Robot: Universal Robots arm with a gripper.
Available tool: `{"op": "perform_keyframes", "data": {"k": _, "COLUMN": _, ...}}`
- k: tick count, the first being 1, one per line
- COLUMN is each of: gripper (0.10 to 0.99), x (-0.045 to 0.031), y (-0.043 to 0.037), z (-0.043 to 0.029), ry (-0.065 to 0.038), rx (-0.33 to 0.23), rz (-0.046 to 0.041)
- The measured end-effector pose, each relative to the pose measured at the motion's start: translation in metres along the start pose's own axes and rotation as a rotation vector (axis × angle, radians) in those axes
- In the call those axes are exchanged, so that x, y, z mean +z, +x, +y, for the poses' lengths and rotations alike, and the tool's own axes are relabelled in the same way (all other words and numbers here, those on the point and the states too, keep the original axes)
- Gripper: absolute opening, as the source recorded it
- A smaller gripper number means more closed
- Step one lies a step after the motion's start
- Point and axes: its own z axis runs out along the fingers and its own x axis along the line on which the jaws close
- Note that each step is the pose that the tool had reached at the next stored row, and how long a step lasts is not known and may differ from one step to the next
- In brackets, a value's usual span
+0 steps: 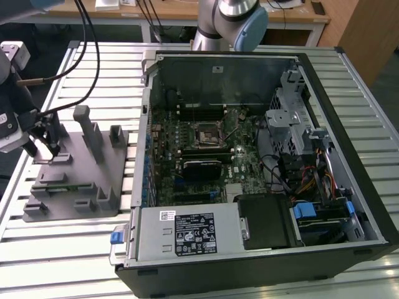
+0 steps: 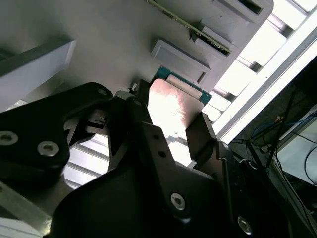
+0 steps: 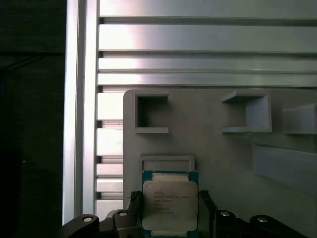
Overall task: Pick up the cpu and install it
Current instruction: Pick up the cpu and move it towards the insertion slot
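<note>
The cpu [image 3: 170, 206] is a flat square chip with a pale silver top plate and a green rim. It sits between the two black fingers [image 3: 206, 204] of my gripper [image 3: 170, 198], which press on its opposite edges. In the second wrist view the cpu [image 2: 173, 101] shines between the same fingers [image 2: 199, 134], just over the grey holder tray [image 2: 114, 44]. In the exterior view my gripper [image 1: 45, 148] hangs over the far left part of the holder tray [image 1: 78, 187]. The black motherboard socket [image 1: 207, 134] lies inside the open computer case, well to the exterior view's right.
The tray carries upright pegs [image 1: 84, 124] and square pockets [image 3: 151, 114] close to my gripper. The open computer case [image 1: 262, 162] has tall metal walls, a power supply [image 1: 187, 233] and drive cages [image 1: 293, 106]. Cables [image 1: 87, 37] hang near the arm. The table is slatted aluminium [image 3: 198, 39].
</note>
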Motion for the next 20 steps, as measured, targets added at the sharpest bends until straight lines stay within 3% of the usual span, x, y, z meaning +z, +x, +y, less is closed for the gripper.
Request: {"op": "perform_keyframes", "data": {"k": 20, "gripper": 0.541, "x": -0.0522, "y": -0.0006, "z": 0.0027, "ry": 0.0, "rx": 0.0, "rz": 0.0}}
